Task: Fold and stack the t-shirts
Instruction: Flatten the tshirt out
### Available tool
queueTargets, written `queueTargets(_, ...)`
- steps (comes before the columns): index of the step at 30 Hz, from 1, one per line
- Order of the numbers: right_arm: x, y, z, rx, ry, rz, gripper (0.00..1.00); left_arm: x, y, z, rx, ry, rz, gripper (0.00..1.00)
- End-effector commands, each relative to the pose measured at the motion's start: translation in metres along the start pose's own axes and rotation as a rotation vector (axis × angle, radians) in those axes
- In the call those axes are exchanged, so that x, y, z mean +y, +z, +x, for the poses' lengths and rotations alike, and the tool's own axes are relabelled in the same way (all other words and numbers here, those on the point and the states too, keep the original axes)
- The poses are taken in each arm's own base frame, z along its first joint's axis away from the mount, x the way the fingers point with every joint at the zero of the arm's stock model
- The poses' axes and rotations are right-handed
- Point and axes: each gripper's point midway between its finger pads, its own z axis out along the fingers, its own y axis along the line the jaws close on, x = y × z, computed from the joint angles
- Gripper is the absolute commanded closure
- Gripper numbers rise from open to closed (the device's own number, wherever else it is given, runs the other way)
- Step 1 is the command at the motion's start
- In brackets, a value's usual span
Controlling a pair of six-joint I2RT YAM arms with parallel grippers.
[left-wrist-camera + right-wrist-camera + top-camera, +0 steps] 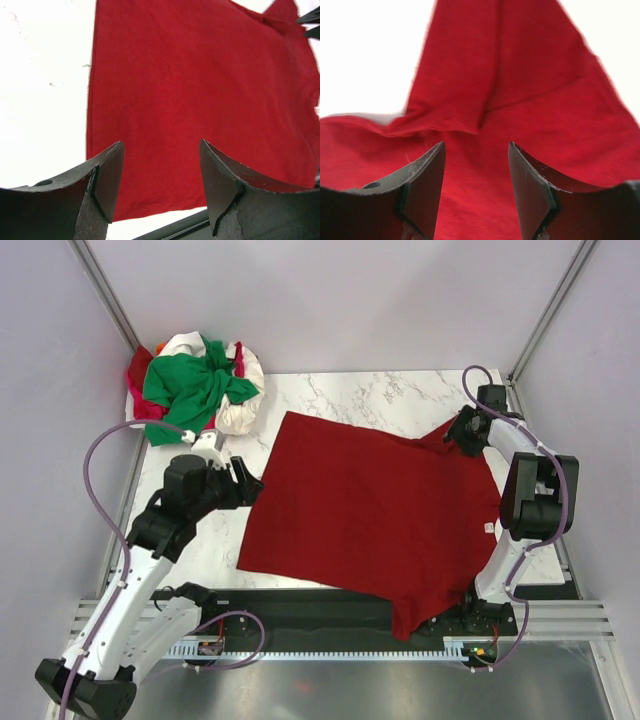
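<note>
The dark red t-shirt (375, 510) lies spread flat across the marble table, a small white tag near its right edge. Its near corner hangs over the front rail. It fills the left wrist view (200, 90) and the right wrist view (520, 100). My left gripper (250, 485) is open and empty at the shirt's left edge. My right gripper (460, 432) is open and empty over the shirt's far right sleeve, which is bunched there. The bright green t-shirt (190, 385), the white t-shirt (240, 405) and the pinkish-red t-shirt (140, 390) lie heaped together at the far left corner.
The marble table (370, 400) shows bare between the heap and the red shirt. Grey walls close in both sides and the back. A black rail (300, 610) runs along the front edge by the arm bases.
</note>
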Motion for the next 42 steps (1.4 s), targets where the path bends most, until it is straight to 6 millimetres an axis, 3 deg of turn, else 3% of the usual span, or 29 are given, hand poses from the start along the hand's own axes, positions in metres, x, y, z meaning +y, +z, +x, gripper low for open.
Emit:
queueTargets(1, 0.022, 0.005, -0.012, -0.052, 0.03, -0.093, 0.39, 0.014, 0.01, 0.012, 0.049, 0.05, -0.054, 0.32)
queueTargets(8, 0.019, 0.027, -0.006, -0.029, 0.042, -0.089, 0.46, 0.018, 0.015, 0.014, 0.072, 0.066, -0.068, 0.34)
queueTargets(13, 0.018, 0.035, -0.003, -0.02, 0.044, -0.086, 0.49, 0.019, 0.013, 0.012, 0.055, 0.063, -0.077, 0.34)
queueTargets(16, 0.018, 0.036, -0.005, -0.028, 0.034, -0.09, 0.55, 0.019, 0.013, 0.013, 0.058, 0.062, -0.077, 0.35)
queueTargets(18, 0.021, 0.037, -0.008, -0.035, 0.026, -0.098, 0.69, 0.019, 0.013, 0.013, 0.058, 0.062, -0.077, 0.35)
queueTargets(19, 0.023, 0.037, -0.01, -0.037, 0.019, -0.107, 0.84, 0.019, 0.013, 0.013, 0.059, 0.062, -0.074, 0.35)
queueTargets(22, 0.031, 0.037, -0.016, -0.036, 0.015, -0.136, 1.0, 0.019, 0.014, 0.014, 0.066, 0.061, -0.074, 0.35)
queueTargets(23, 0.036, 0.036, -0.017, -0.033, 0.014, -0.151, 1.0, 0.019, 0.014, 0.014, 0.065, 0.061, -0.073, 0.35)
queueTargets(26, 0.061, 0.033, -0.031, -0.055, 0.0, -0.196, 1.0, 0.019, 0.015, 0.015, 0.071, 0.059, -0.074, 0.36)
queueTargets(27, 0.077, 0.026, -0.047, -0.082, -0.015, -0.224, 1.0, 0.019, 0.015, 0.016, 0.072, 0.059, -0.072, 0.36)
queueTargets(28, 0.094, 0.026, -0.047, -0.081, -0.042, -0.243, 1.0, 0.019, 0.016, 0.016, 0.075, 0.06, -0.072, 0.36)
queueTargets(29, 0.113, 0.027, -0.06, -0.103, -0.057, -0.272, 1.0, 0.02, 0.016, 0.017, 0.077, 0.059, -0.075, 0.36)
queueTargets(31, 0.149, 0.031, -0.055, -0.094, -0.101, -0.315, 1.0, 0.02, 0.016, 0.017, 0.08, 0.06, -0.078, 0.36)
queueTargets(32, 0.156, 0.051, -0.047, -0.067, -0.115, -0.311, 1.0, 0.021, 0.016, 0.017, 0.078, 0.061, -0.082, 0.36)
queueTargets(33, 0.179, 0.043, -0.065, -0.111, -0.132, -0.348, 1.0, 0.021, 0.016, 0.016, 0.076, 0.062, -0.087, 0.36)
queueTargets(34, 0.196, 0.047, -0.06, -0.106, -0.158, -0.368, 0.94, 0.023, 0.016, 0.016, 0.076, 0.061, -0.094, 0.36)
queueTargets(35, 0.198, 0.073, -0.048, -0.072, -0.18, -0.358, 0.76, 0.024, 0.016, 0.016, 0.076, 0.061, -0.099, 0.36)
queueTargets(36, 0.216, 0.066, -0.06, -0.1, -0.195, -0.385, 0.51, 0.025, 0.016, 0.016, 0.072, 0.06, -0.104, 0.36)
queueTargets(37, 0.22, 0.072, -0.059, -0.1, -0.204, -0.376, 0.34, 0.025, 0.016, 0.016, 0.073, 0.059, -0.108, 0.36)
queueTargets(38, 0.216, 0.086, -0.055, -0.088, -0.207, -0.348, 0.32, 0.025, 0.015, 0.017, 0.074, 0.055, -0.107, 0.36)
queueTargets(40, 0.213, 0.081, -0.067, -0.133, -0.203, -0.306, 0.3, 0.025, 0.016, 0.018, 0.079, 0.055, -0.109, 0.36)
queueTargets(42, 0.207, 0.064, -0.078, -0.19, -0.219, -0.267, 0.29, 0.026, 0.017, 0.018, 0.083, 0.053, -0.11, 0.36)
